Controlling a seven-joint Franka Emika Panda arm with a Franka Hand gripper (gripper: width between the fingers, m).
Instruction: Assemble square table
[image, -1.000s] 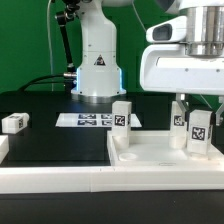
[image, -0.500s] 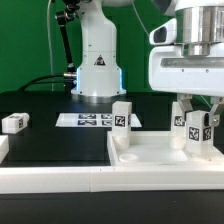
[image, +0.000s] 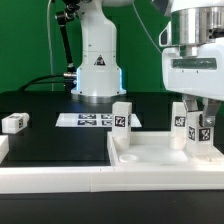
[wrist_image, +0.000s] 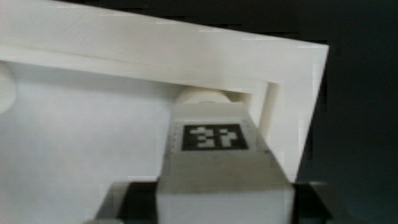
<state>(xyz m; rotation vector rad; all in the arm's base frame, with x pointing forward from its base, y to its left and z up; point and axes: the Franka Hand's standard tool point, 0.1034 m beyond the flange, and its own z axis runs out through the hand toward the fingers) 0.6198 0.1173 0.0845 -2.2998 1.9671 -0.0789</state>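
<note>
On the exterior view's right, at the near side, lies the tabletop slab (image: 150, 157). It is white and rests flat on the black table (image: 60, 145) with its raised rim upward, so it works like a shallow tray. You can count 3 legs standing in it.

1 upright leg (image: 121, 117) stands at the slab's far left corner. A second leg (image: 180, 118) stands at the far right. Just beside it and a little nearer is the held leg (image: 200, 137), also upright, and the gripper (image: 201, 113) comes down on it from above.

In the wrist view you see the 2 dark fingers (wrist_image: 139, 205) on both sides of this leg, so the hand is clamped on the held leg. The leg's lower end points into a corner of the slab, inside the rim. You cannot tell whether it is already seated there.

The 4th piece, a loose leg (image: 13, 122), lies on the table well apart, at the far left.

Every leg carries a black-and-white square tag with a block pattern. The tag on the held leg faces the wrist camera.

The marker board (image: 88, 120) lies flat in front of the robot base (image: 97, 65) and shows a row of similar tags. The base has a dark mark on its front, too small to read. A white border rail (image: 40, 178) runs along the near edge.
</note>
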